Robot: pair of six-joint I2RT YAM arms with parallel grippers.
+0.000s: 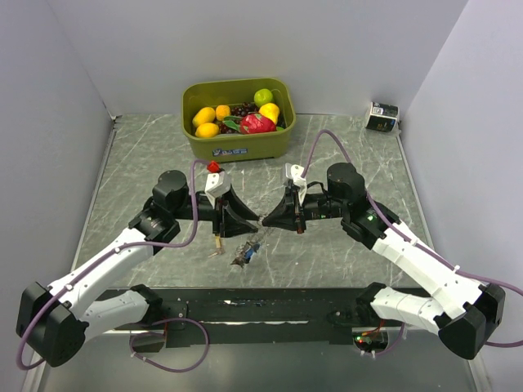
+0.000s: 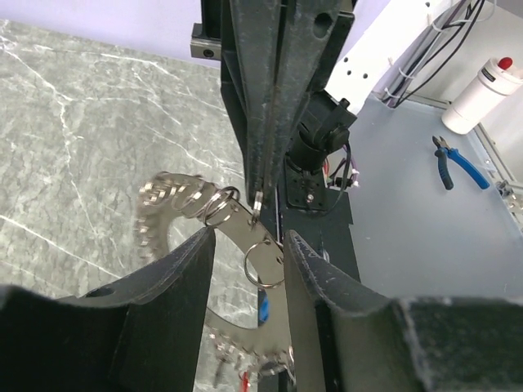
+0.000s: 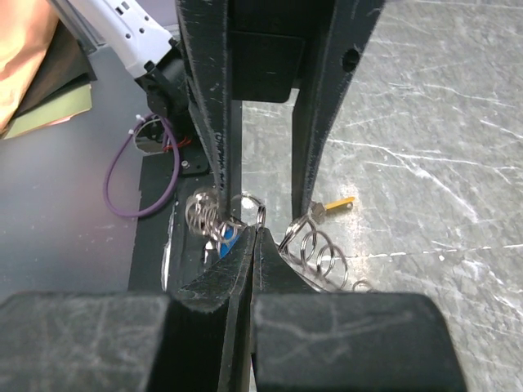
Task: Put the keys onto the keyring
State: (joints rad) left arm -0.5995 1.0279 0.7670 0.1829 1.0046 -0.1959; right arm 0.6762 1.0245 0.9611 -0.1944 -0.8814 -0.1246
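A curved metal keyring plate [image 2: 265, 327] carrying several small split rings [image 2: 204, 204] hangs in the air between both grippers, above the table centre [image 1: 260, 220]. Keys with blue [image 2: 263, 309] and red heads dangle below it [image 1: 245, 253]. My right gripper [image 3: 257, 229] is shut, pinching one split ring [image 3: 260, 214] at its tips; it also shows in the left wrist view [image 2: 257, 204]. My left gripper [image 2: 249, 245] has its fingers apart, and the plate passes between them, close to the right finger [image 2: 315, 278]. A yellow key [image 3: 337, 203] lies on the table.
A green bin [image 1: 237, 143] of toy fruit stands at the back centre. A small box [image 1: 382, 116] sits at the back right corner. A small red object [image 1: 214, 167] sits by the left wrist. A black mat [image 1: 270, 306] runs along the near edge.
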